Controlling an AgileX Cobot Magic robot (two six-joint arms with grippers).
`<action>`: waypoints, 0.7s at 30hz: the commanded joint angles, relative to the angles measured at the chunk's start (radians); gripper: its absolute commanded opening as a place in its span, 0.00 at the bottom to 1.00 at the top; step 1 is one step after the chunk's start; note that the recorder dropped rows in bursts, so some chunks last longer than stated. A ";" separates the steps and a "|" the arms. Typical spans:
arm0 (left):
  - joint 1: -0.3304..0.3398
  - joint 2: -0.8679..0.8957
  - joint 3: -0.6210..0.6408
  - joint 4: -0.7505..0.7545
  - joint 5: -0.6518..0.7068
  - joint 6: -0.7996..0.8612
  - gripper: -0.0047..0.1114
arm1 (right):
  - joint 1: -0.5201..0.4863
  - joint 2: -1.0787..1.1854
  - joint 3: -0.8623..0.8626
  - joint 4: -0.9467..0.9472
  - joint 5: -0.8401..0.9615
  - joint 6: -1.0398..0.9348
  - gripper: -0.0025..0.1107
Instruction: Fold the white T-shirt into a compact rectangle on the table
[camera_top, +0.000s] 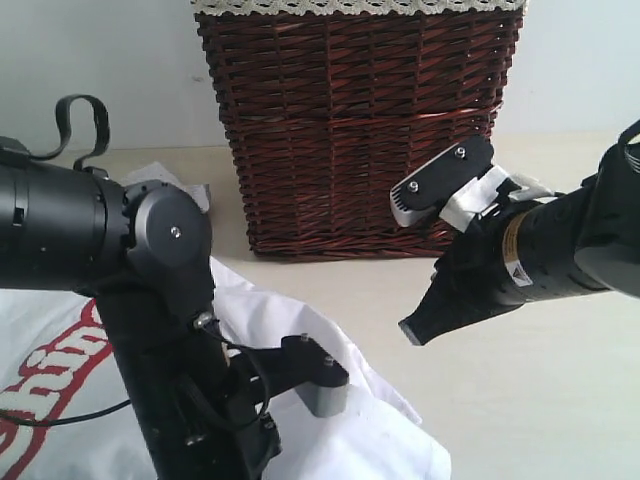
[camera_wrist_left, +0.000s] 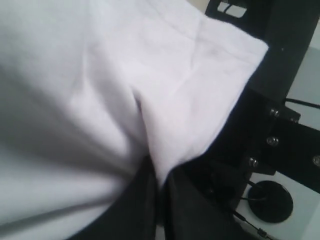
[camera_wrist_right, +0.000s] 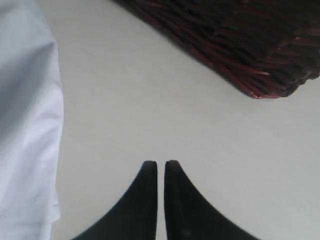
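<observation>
The white T-shirt (camera_top: 375, 435) lies at the lower left of the table (camera_top: 530, 400), with red-outlined lettering (camera_top: 60, 380) showing beside my left arm. My left gripper (camera_wrist_left: 159, 176) is shut on a fold of the white T-shirt (camera_wrist_left: 150, 75), and the cloth rises from between its jaws. In the exterior view that gripper is out of frame past the bottom edge. My right gripper (camera_top: 415, 332) hovers over bare table to the right of the shirt. Its fingertips (camera_wrist_right: 160, 164) are together with nothing between them, and the shirt's edge (camera_wrist_right: 27, 125) lies off to one side.
A tall dark brown wicker basket (camera_top: 355, 130) stands at the back centre, close behind my right gripper, and its base (camera_wrist_right: 240, 40) shows in the right wrist view. A crumpled bit of white cloth (camera_top: 175, 182) lies left of the basket.
</observation>
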 joint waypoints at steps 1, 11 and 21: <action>-0.011 0.022 0.053 -0.006 0.052 -0.008 0.04 | -0.006 0.039 0.007 0.061 -0.027 -0.074 0.02; -0.014 0.022 0.047 -0.070 0.054 0.073 0.39 | 0.001 0.165 0.005 0.234 -0.134 -0.241 0.42; -0.002 -0.003 0.043 0.055 -0.085 -0.008 0.20 | 0.133 0.207 -0.035 0.778 -0.156 -0.824 0.42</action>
